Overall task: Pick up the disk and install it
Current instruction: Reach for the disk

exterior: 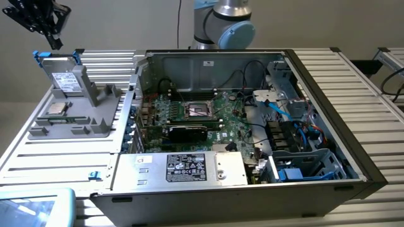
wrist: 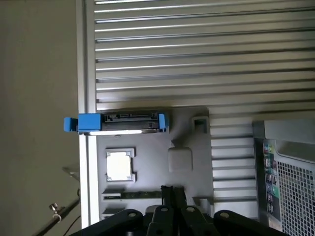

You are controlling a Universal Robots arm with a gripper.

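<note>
Hovering over the grey fixture (exterior: 75,124), gripper (wrist: 172,192) was pressed together, empty. Disk (exterior: 65,78) stood upright there, on edge; judged rigid, fairly heavy, shock-sensitive: pinch its 2 flat faces

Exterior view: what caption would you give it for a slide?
Closed robot hand hangs above the grey holder where the blue-framed disk stands upright, beside the open computer case.
</note>
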